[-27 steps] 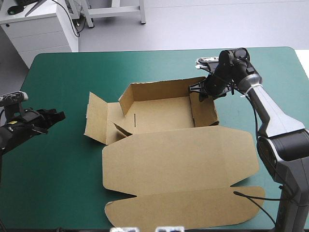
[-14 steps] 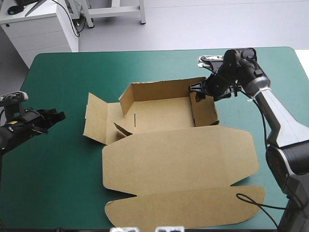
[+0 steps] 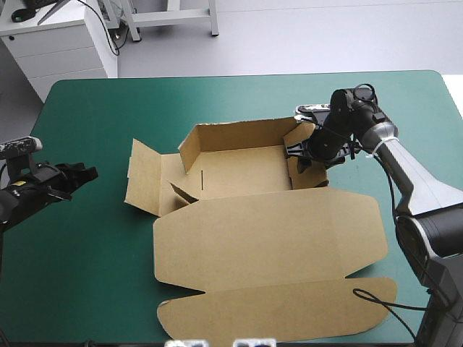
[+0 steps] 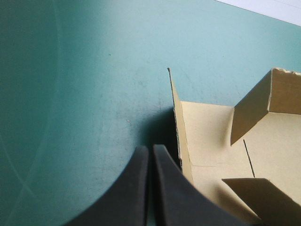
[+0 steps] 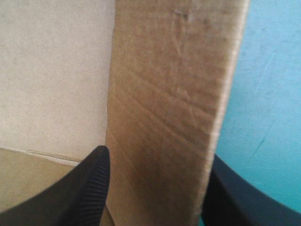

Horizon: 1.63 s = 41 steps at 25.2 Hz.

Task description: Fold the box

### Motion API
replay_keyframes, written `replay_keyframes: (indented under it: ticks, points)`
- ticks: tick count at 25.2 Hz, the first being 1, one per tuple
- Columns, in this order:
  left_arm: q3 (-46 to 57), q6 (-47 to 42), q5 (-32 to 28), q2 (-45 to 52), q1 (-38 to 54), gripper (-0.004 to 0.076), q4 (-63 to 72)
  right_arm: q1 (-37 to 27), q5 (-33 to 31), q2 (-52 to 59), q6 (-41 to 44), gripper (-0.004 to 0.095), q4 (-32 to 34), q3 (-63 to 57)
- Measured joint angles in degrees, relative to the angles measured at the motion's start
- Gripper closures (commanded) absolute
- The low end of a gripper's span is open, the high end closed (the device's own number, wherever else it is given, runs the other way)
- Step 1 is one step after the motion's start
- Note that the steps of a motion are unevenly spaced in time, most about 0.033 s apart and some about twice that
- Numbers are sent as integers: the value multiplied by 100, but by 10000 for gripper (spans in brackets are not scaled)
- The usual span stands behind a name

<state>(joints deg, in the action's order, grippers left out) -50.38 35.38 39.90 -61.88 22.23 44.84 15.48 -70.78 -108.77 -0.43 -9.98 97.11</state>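
Fingers of the right gripper (image 5: 157, 153) are standing apart, straddling a raised wall of the brown box (image 5: 164, 70), one inside the tray, one outside over the teal-green cover (image 5: 268, 94). The left gripper (image 4: 150, 148) is hovering, fingers pressed together, an upright box flap just ahead and beside it.

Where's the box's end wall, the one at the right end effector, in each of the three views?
High view: the end wall stands at the right end of the box, at the right end effector.
Left wrist view: not in it; only the box's other end shows.
Right wrist view: upright between the open black fingers.
Shared landmark: the teal-green cover.
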Motion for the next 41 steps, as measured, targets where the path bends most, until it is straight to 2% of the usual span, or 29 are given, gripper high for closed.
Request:
replay_keyframes:
  ticks: [1,2,4,5,6,12,14,21,30,41]
  points:
    - [0,0,0,0,0,716,0,0,6,-24,-16,603,24,-19]
    - [0,0,0,0,0,716,0,0,11,-24,-19,713,53,-24]
    - [0,0,0,0,0,716,0,0,20,-24,-41,849,101,-26]
    - [0,0,0,0,0,716,0,0,20,-24,-41,908,128,-31]
    - [0,0,-5,0,0,716,0,0,20,-24,-46,922,156,-31]
    - [0,0,-5,0,0,716,0,-72,20,-24,-221,927,214,-36]
    - [0,0,-47,0,0,716,0,-252,20,-24,-524,927,152,-36]
    - [0,0,-414,0,0,716,0,-1185,15,242,-1099,927,-1117,-47]
    - [0,1,-664,-519,0,716,4,-1464,-54,1892,-1359,927,-658,-47]
    - [0,63,-775,-1524,-13,716,220,-1470,-94,3435,-1654,927,-758,-47]
